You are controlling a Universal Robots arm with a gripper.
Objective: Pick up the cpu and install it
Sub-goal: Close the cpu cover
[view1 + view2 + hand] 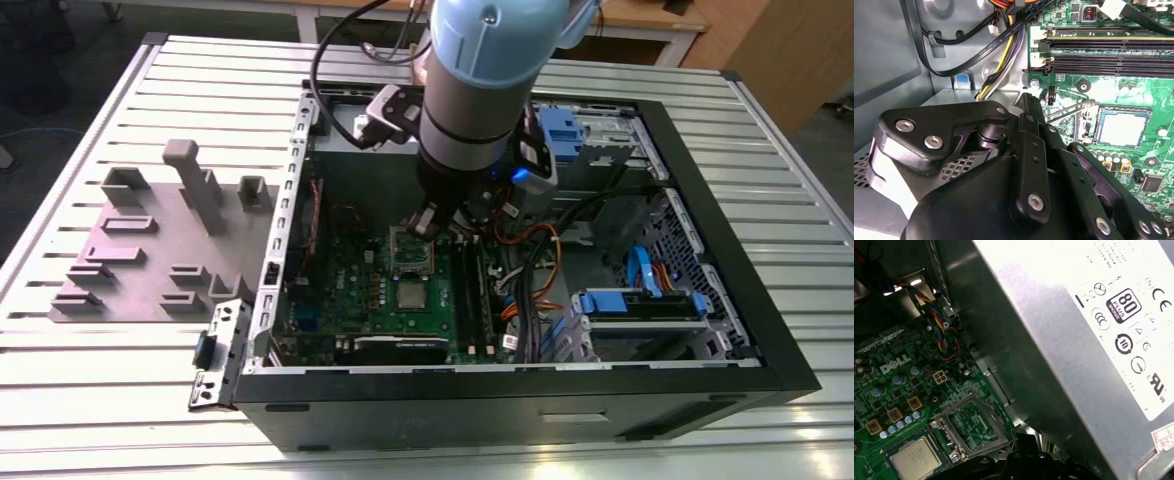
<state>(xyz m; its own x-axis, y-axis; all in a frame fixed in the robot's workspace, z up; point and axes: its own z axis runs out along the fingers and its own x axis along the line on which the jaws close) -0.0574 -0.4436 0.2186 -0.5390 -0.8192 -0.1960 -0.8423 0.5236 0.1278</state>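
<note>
- Slatted metal table (120, 400) w/ open PC case (721, 300) lying on it, motherboard (347, 300) exposed.
- cpu (1120, 127) sits flat in its socket on the board; socket frame (971, 427) stands open just beside it.
- Arm (474, 90) reaches down into case; gripper (1026, 102) near cpu, not touching, holding nothing; fingers are together.

I see a ribbed aluminium surface (107, 400) under even light, a grey fixture plate (147, 250) lying on it, wooden furniture (787, 50) behind.
</note>
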